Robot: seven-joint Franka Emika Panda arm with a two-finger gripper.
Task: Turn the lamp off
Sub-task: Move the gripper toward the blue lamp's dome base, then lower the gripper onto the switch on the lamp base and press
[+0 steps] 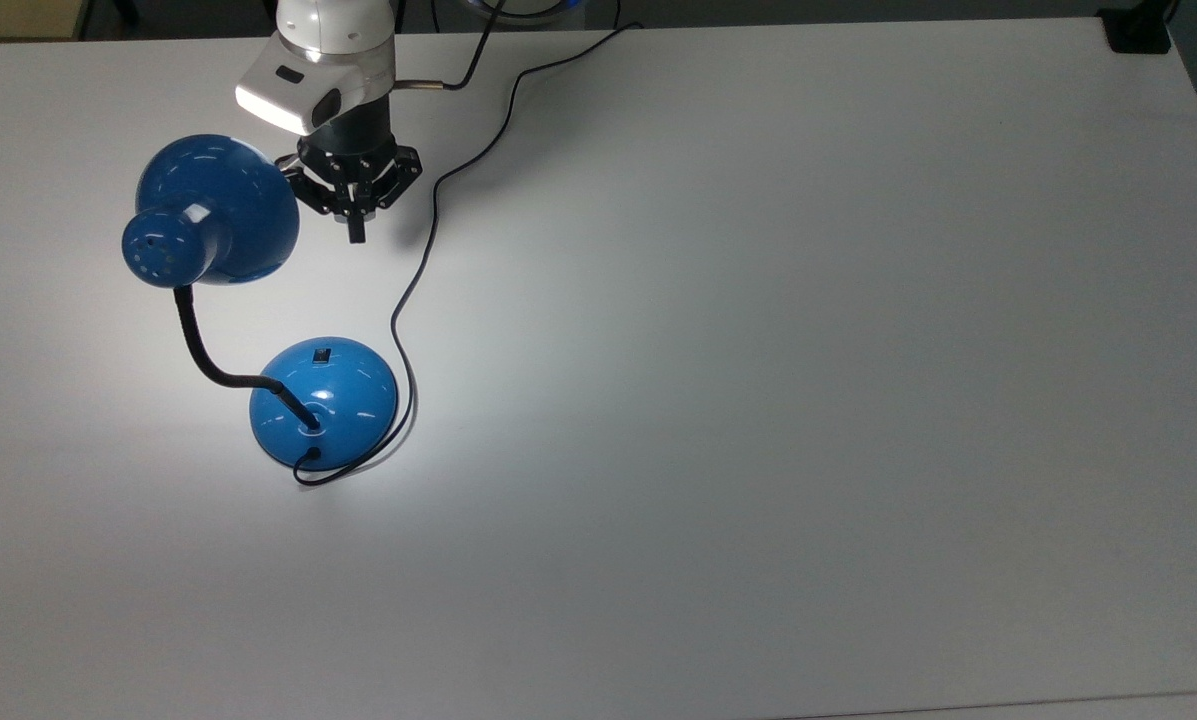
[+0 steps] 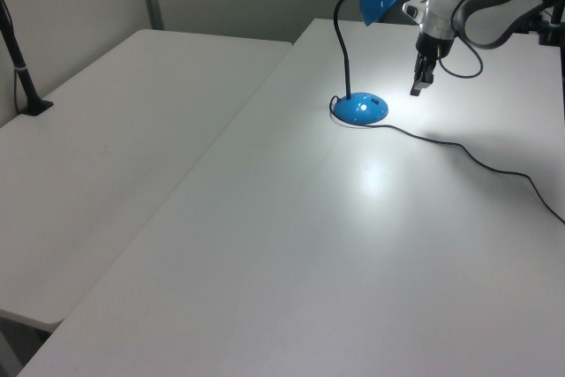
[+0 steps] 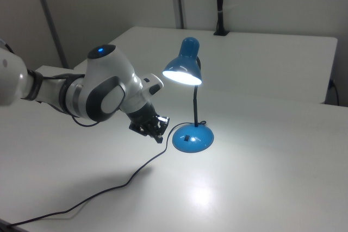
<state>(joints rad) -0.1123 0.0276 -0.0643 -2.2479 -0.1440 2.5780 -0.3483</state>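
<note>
The blue lamp stands on the white table (image 1: pixel 758 400), its bell shade (image 1: pixel 220 206) on a black gooseneck (image 1: pixel 196 352) above the domed base (image 1: pixel 324 402). A small black switch (image 1: pixel 322 354) sits on the base's upper rim in the top view. The shade's underside (image 3: pixel 182 77) glows and a bright pool of light lies on the table. My gripper (image 1: pixel 356 234) hangs shut with nothing in it, beside the shade and above the base in the top view, well apart from the switch. In the left view the gripper (image 2: pixel 415 89) hovers right of the base (image 2: pixel 360 109).
The thin black cord (image 1: pixel 426 235) curls around the base and runs to the table's far edge, passing close by my gripper. A second white table (image 2: pixel 106 156) adjoins at the left view's left, with a black clamped pole (image 2: pixel 19 64). A black block (image 1: pixel 1136 32) sits at the top view's upper right corner.
</note>
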